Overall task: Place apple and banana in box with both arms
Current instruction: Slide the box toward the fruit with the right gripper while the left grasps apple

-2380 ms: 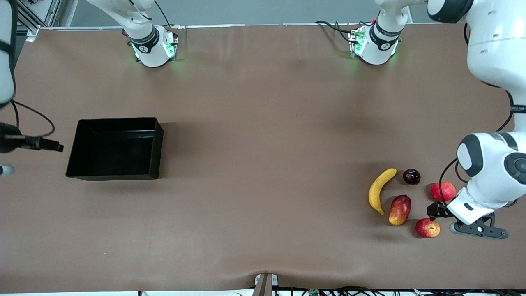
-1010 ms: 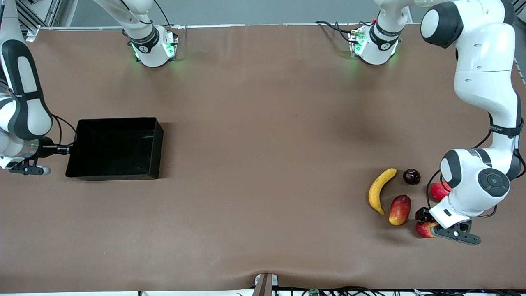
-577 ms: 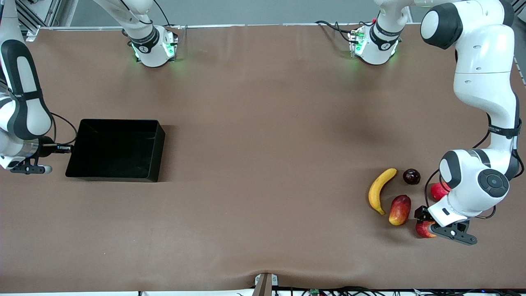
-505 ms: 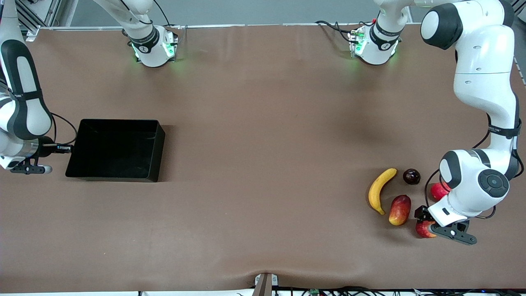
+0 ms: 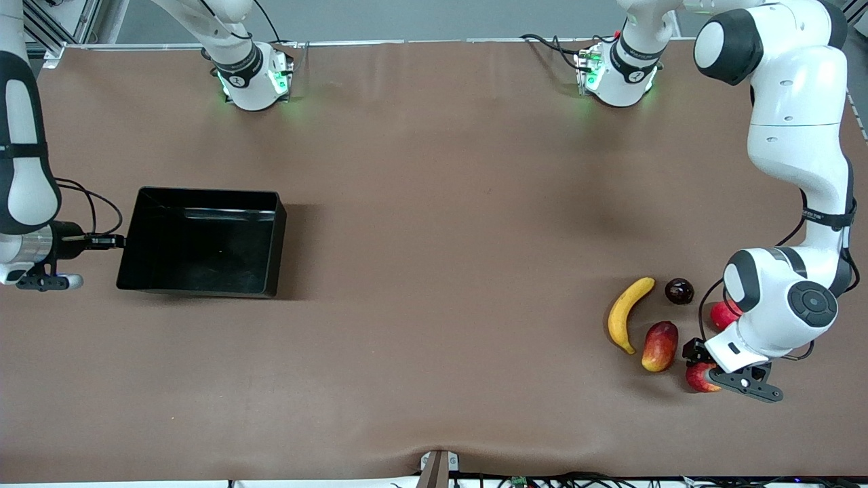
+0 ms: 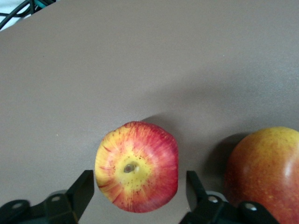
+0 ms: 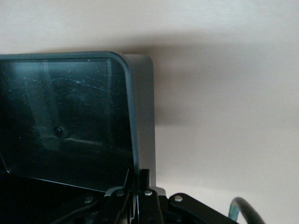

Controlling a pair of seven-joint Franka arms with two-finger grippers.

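Observation:
The red apple with yellow streaks [image 5: 697, 381] [image 6: 136, 172] rests on the table at the left arm's end, stem dimple up. My left gripper [image 5: 702, 371] [image 6: 140, 192] is down around it and open, one finger on each side with small gaps. The yellow banana [image 5: 624, 314] lies on the table, farther from the front camera than the apple and toward the table's middle. The black box [image 5: 210, 194] [image 7: 142, 116] is at the right arm's end. My right gripper [image 5: 116, 240] [image 7: 138, 179] is shut on the box's end wall.
A red-and-yellow mango-like fruit [image 5: 660, 346] [image 6: 268, 172] lies right beside the apple. A dark plum [image 5: 679, 291] sits by the banana's tip. A pinkish-red round fruit [image 5: 723, 315] is partly hidden under the left arm. The brown table between box and fruit is bare.
My right gripper closed on the box wall, and the box has shifted toward the table's middle and looks slightly raised. My left gripper settled lower around the apple and its fingers have narrowed.

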